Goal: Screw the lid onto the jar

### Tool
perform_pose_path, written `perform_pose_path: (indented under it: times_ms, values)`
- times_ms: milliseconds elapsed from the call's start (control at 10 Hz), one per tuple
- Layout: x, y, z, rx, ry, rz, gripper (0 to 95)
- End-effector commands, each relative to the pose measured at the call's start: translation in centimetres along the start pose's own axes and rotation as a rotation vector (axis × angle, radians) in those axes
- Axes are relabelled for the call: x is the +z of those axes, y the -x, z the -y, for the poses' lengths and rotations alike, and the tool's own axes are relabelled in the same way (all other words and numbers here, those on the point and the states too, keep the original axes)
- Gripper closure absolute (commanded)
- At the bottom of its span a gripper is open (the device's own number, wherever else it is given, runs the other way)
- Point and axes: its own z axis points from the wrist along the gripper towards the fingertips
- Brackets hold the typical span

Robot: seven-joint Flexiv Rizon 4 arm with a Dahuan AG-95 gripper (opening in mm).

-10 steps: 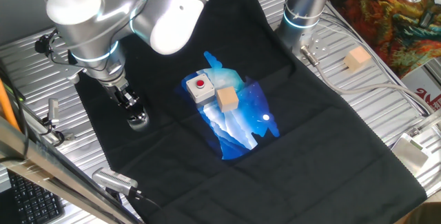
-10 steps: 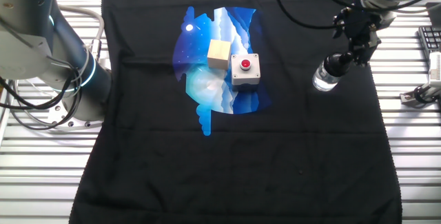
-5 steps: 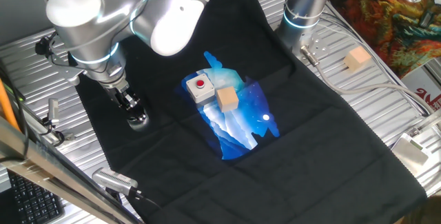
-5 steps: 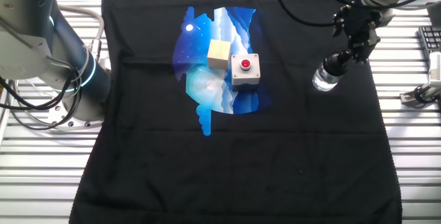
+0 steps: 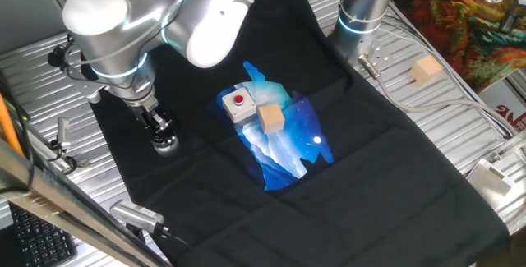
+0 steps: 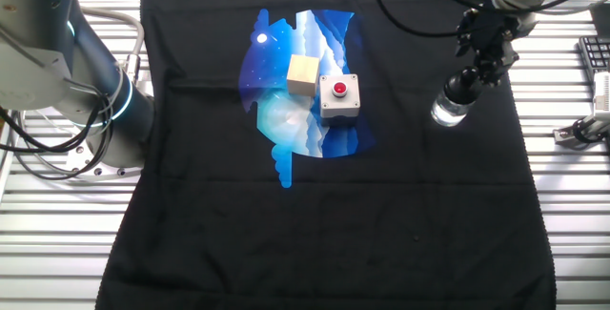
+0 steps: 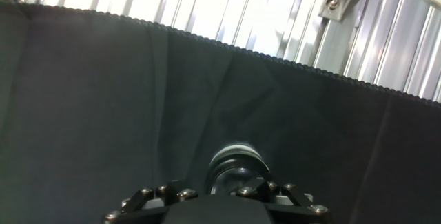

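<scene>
The jar (image 5: 165, 143) is a small clear glass cylinder that stands upright on the black cloth at the left of one fixed view, and at the right (image 6: 445, 113) of the other. The black lid (image 6: 461, 88) sits on its mouth. My gripper (image 5: 157, 125) (image 6: 469, 76) comes down straight from above and is shut on the lid. In the hand view the round lid (image 7: 236, 167) shows just past the gripper (image 7: 233, 191), at the bottom edge. The jar's neck is hidden by the lid and fingers.
A grey box with a red button (image 5: 238, 104) (image 6: 338, 95) and a tan wooden cube (image 5: 270, 118) (image 6: 303, 74) sit on the blue print mid-cloth. Another cube (image 5: 426, 70) lies on the metal table. A second arm's base (image 6: 105, 100) stands at the cloth's edge.
The wrist has turned a little about the jar, and the arm's upper joints have shifted slightly. The jar stays in place and the grip on the lid is unchanged.
</scene>
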Motion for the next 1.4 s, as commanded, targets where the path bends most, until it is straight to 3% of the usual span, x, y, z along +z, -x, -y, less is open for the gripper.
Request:
perform_pose_path:
  times_ms: [100,900,1400]
  values:
    - [0.0,0.2,0.0,-0.001,0.001,-0.006,38.0]
    - [0.3,-0.3,1.7,-0.044,0.002,-0.011,38.0]
    - [0.3,-0.2,1.7,-0.035,0.011,-0.009,38.0]
